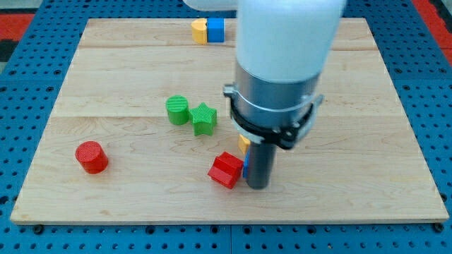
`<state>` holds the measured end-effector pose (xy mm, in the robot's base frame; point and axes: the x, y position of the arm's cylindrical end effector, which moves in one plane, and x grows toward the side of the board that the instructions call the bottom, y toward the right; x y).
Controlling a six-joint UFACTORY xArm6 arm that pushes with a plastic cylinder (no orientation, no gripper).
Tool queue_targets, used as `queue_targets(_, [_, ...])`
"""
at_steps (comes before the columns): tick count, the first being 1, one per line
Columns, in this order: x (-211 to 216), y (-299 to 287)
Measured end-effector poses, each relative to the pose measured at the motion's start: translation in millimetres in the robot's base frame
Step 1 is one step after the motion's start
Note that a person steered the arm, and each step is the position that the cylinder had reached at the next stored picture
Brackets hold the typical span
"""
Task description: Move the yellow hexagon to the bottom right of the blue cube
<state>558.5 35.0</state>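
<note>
1. You will find no jaws on this arm, so there is nothing to open, close or grasp. It ends in a dark rod, and my tip (257, 186) rests on the board (367, 141) near the view's bottom centre.
2. Just to the view's left of my tip sits a red cube (226, 170), with a thin blue sliver (245, 168) squeezed between it and the rod.
3. A small yellow piece (244, 144) peeks out from behind the arm, right above that sliver. I judge it may be the yellow hexagon, but too little shows for you to be sure of its shape.
4. The blue cube (215, 29) stands at the view's top edge, touching a second yellow block (199, 31) on its left. That block's outline is unclear too.
5. Handling, as a judgement: the yellow piece looks like a light, rigid plastic block that should slide easily on the smooth wood. You cannot grip it. Push it on a flat side face, through its centre, or it will likely spin off or slip past the rod.
6. Count of what shows:
   - two yellow pieces
   - two blue pieces
   - two green, a cylinder (178, 110) and a star (203, 118) that touch
   - two red, the cube and a cylinder (91, 156) well apart at the view's left
</note>
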Motion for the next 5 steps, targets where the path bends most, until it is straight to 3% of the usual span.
queue_targets(3, [-86,-11])
queue_targets(5, [-120,39])
